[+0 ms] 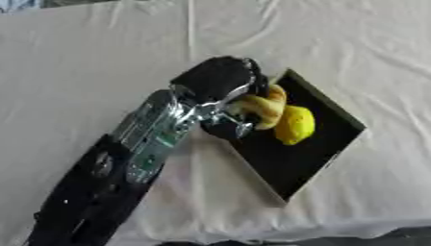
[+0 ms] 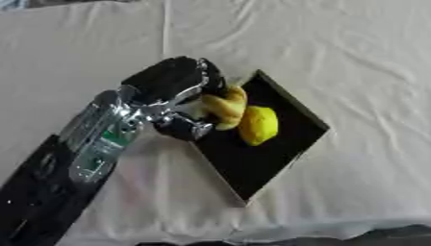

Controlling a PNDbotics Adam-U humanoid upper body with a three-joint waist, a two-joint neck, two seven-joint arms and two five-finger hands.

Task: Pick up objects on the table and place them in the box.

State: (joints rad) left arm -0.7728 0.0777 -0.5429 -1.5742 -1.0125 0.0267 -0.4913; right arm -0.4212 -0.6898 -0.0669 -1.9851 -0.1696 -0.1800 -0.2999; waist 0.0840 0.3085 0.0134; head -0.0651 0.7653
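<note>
- Desk (image 1: 101,57): covered by a wrinkled off-white cloth (image 1: 370,53) that fills nearly the whole view.
- Left arm (image 1: 143,139): black with a silver forearm section, coming in from the lower left corner and reaching toward the middle of the desk.
- Box (image 1: 316,153): shallow, black inside with a pale rim, lying on the cloth askew like a diamond, right of centre.
- Left hand (image 1: 221,81): black, at the box's upper left edge, fingers (image 1: 240,127) clenched around a banana peel.
- Banana peel: golden brown, curved, grasped at the hand and reaching over the box's upper left part; whether it touches the box floor cannot be told.
- Crumpled paper ball: yellow, inside the box, touching or just beside the banana peel on its right.
- Right hand: shows in neither view.
</note>
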